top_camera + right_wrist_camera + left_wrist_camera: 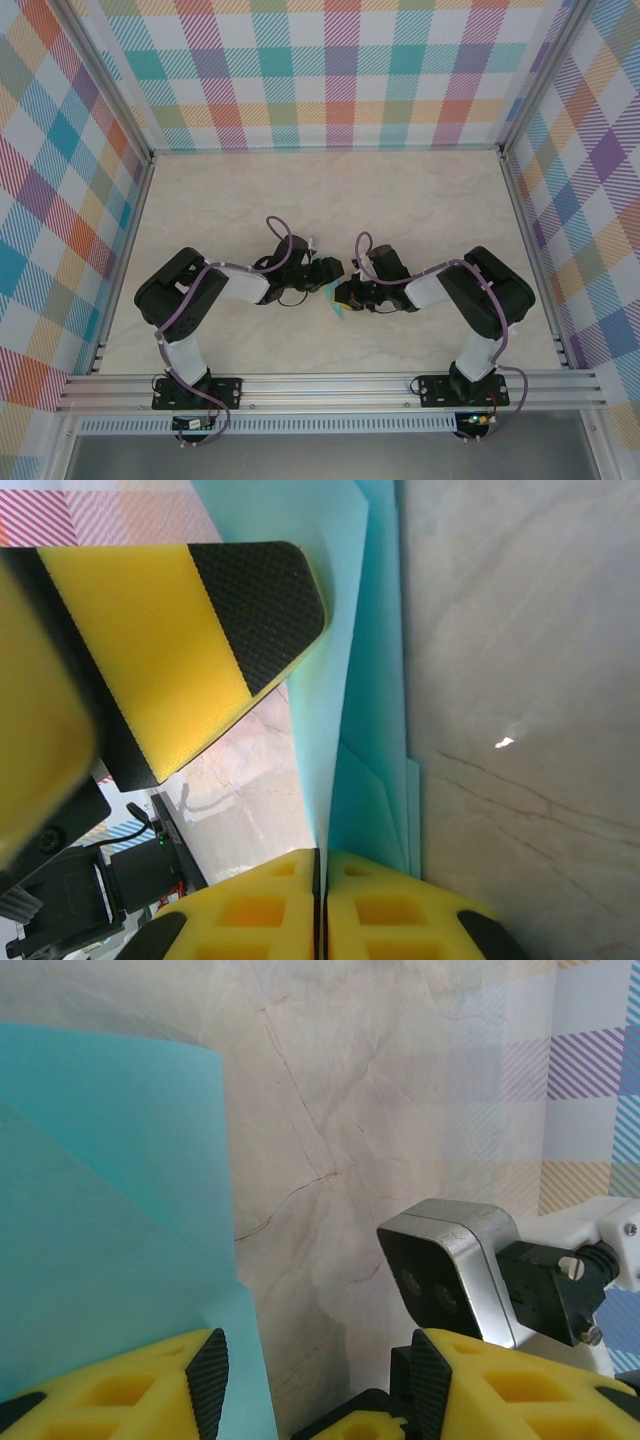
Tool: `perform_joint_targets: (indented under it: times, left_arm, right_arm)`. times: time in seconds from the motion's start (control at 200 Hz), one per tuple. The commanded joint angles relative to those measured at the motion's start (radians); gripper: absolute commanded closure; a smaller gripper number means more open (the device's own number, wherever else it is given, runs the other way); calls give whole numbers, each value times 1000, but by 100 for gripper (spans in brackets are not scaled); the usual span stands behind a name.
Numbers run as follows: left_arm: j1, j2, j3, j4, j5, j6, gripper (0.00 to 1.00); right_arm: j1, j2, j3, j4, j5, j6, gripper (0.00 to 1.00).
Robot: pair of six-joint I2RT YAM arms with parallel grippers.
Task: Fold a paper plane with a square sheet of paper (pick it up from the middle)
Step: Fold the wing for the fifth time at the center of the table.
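The teal sheet of paper (370, 680) stands on edge in several folded layers, and my right gripper (322, 865) is shut on its near edge. From above, a small part of the paper (336, 305) shows between the two wrists, by my right gripper (345, 295). My left gripper (318, 1385) is open. The paper (100, 1210) lies along the inner side of its left finger (207, 1380). Whether that finger touches it is unclear. That left gripper (328, 272) faces the right one closely. The paper's full outline is hidden, so I cannot tell if it is a paper plane.
The marble-patterned tabletop (330, 200) stretches behind the arms to the checked back wall (330, 70). The right wrist's camera housing (450, 1270) sits just past my left gripper's right finger. A left finger (200, 620) hangs beside the paper in the right wrist view.
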Motion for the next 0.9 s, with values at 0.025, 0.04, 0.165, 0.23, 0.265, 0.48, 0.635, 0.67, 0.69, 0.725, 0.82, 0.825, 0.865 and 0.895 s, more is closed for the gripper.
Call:
perform_joint_targets:
  times: [0.025,0.04,0.165,0.23,0.265,0.48,0.635,0.67,0.69,0.725,0.82,0.825,0.865,0.895]
  left_arm:
    - [3,40,3,-29,4,34,47]
    - [3,39,1,-30,3,34,47]
    - [3,37,-11,-33,2,34,47]
    - [3,37,-11,-33,3,36,47]
    - [2,37,-11,-33,4,36,47]
    - [1,32,-8,-41,5,35,47]
    - [1,28,-4,-50,2,35,47]
    - [2,28,-3,-50,3,34,47]
    - [1,28,-3,-50,3,35,47]
    - [1,26,-4,-52,2,35,47]
    - [1,27,-2,-58,2,34,47]
    - [1,28,-2,-58,2,34,47]
    - [1,28,-2,-59,2,34,47]
    - [1,28,-3,-59,2,34,47]
  right_arm:
    - [-10,-27,5,-114,10,-17,86]
    - [-10,-32,4,-119,8,-18,86]
    - [-9,-76,6,-166,10,-32,81]
    - [-8,-83,5,-166,-4,-36,80]
    - [-8,-84,4,-166,-10,-35,80]
    - [12,-61,22,-228,-5,-72,89]
    - [33,-69,22,-348,93,-107,92]
    - [36,-74,18,-349,92,-113,90]
    - [37,-77,18,-347,85,-115,88]
    - [41,-86,19,-341,68,-118,86]
    - [56,-121,41,-385,62,-134,85]
    - [57,-124,41,-388,63,-136,85]
    - [59,-134,49,-411,69,-141,84]
    - [59,-142,52,-416,68,-144,84]
